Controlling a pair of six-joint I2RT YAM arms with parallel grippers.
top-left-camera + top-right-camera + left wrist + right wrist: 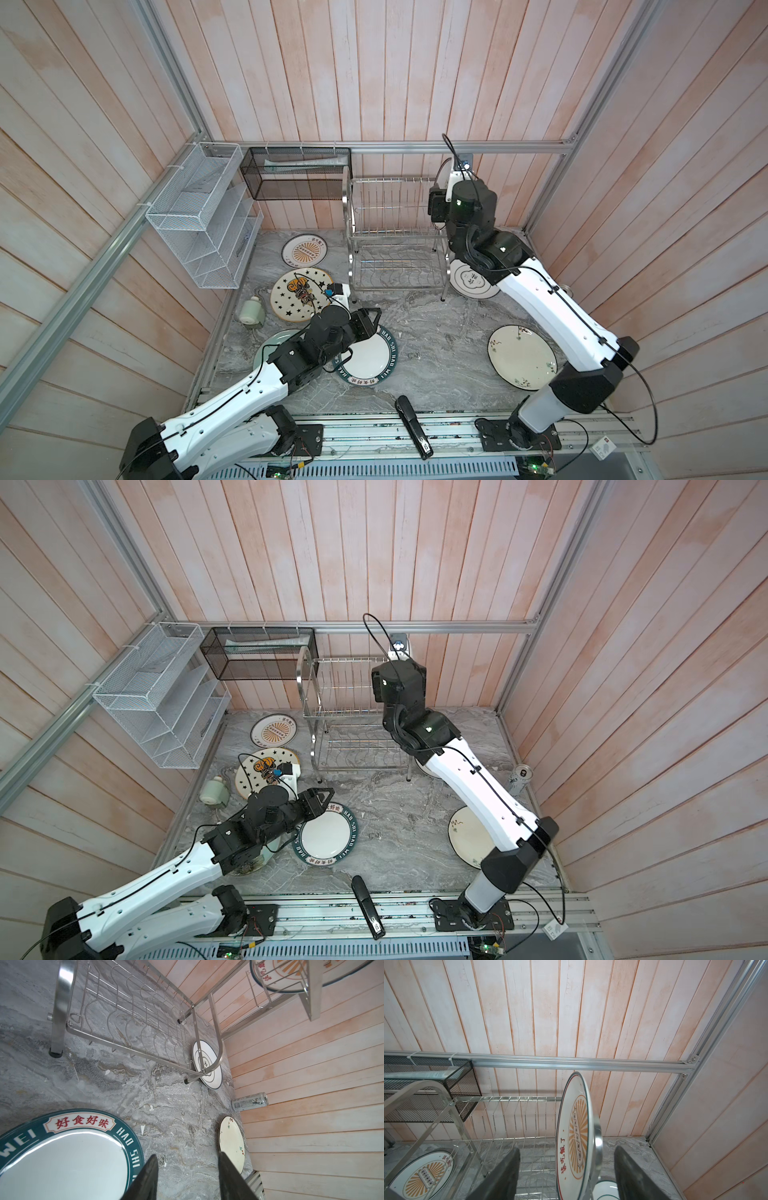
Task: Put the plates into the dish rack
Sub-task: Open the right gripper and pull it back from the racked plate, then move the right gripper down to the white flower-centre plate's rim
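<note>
Counted seven plates (301, 295) and one dish rack (395, 237). Found six lying flat on the surface (436, 332), around the rack; found the seventh, a sunburst plate (577, 1136), upright in the top tier, at the end beside the right arm (540, 307). Saw the right fingers (500, 1178) spread on both sides of it, touching nothing — released. Saw the left fingers (146, 1182) parted too, empty, above the rim of the teal-lettered plate (62, 1159). Judged the ceramic stiff, rather heavy, glazed and slippery, easy to chip — best pinched at the rim, gently.
</note>
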